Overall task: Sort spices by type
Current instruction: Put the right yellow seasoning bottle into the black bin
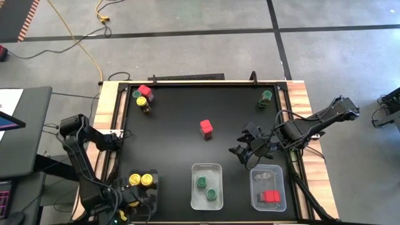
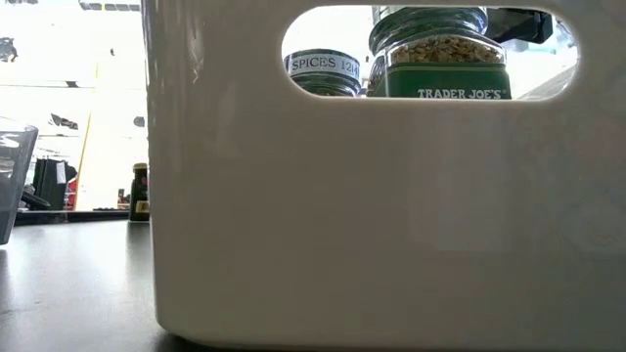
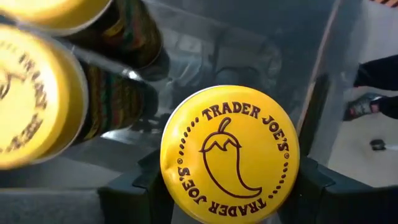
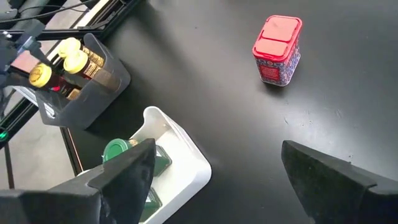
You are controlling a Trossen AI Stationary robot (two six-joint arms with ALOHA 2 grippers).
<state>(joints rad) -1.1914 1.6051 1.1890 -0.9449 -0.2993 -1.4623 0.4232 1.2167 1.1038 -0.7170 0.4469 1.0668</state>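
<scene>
My left gripper (image 1: 132, 199) is at the near left corner, over the dark grey left tray (image 4: 99, 84), shut on a yellow-lidded spice jar (image 3: 230, 152). Two more yellow-lidded jars (image 1: 141, 180) stand in that tray. A red-lidded jar (image 1: 206, 129) stands alone mid-table. My right gripper (image 1: 250, 151) hangs open above the table, between the middle tray (image 1: 206, 170) holding two green-lidded jars (image 1: 207, 187) and the right tray (image 1: 269, 175) holding one red-lidded jar (image 1: 270, 197). Several more jars (image 1: 143, 99) stand at the far left, and one green-lidded jar (image 1: 267, 96) at the far right. My left gripper pinches the yellow-lidded jar between its two fingers (image 3: 140, 190), one on each side just under the lid's rim (image 3: 171, 180). The fingers come steeply from above. The lid hides the place of contact. Whether the jar's base rests on the tray's floor I cannot tell.
The low view is filled by the white wall of the middle tray (image 2: 391, 215), with the green-lidded jars showing through its handle hole. Open black tabletop lies around the lone red-lidded jar. A wooden frame (image 1: 300, 94) borders the table.
</scene>
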